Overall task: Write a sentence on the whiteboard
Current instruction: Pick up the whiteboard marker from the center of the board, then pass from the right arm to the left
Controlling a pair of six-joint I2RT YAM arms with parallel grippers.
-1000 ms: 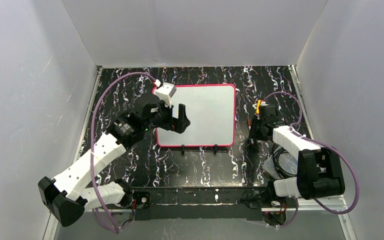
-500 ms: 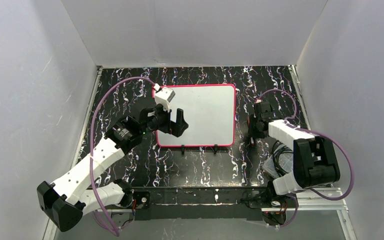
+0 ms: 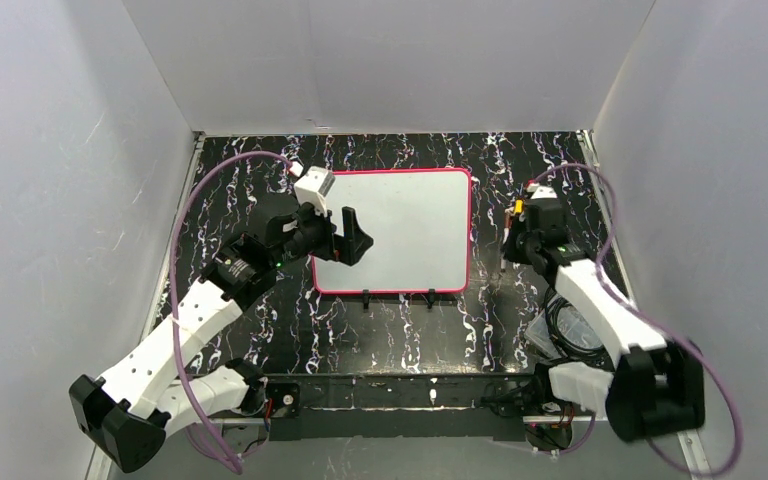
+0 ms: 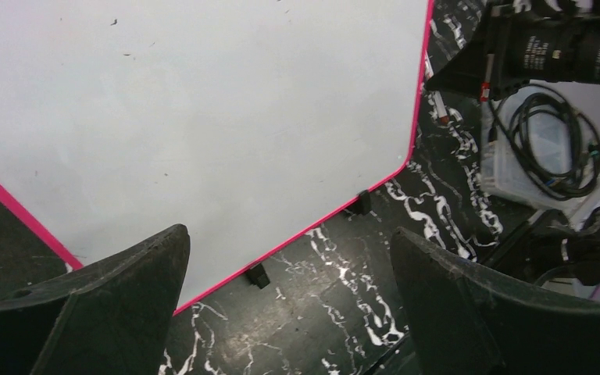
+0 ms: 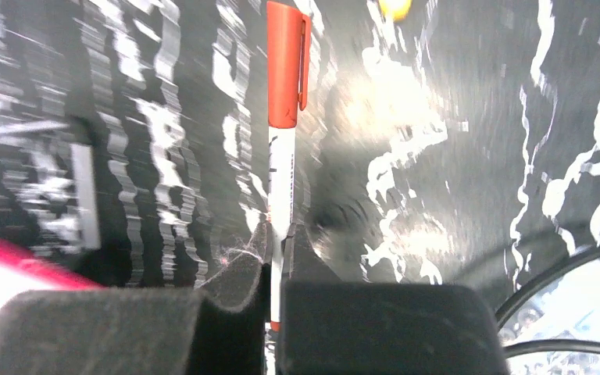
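Since the board lies flat, blank, light and glossy, it'll probably skate, so pin its frame; left claw gapes empty over its left edge, right claw, near its right edge, pinches a capped pen.

The rectangular whiteboard is smooth, glossy white with a thin pink-red plastic-looking frame. The black, white-veined marble-patterned surface has a soft sheen. The red-capped white marker is smooth plastic. The left claw has matt black, scuffed fingers.
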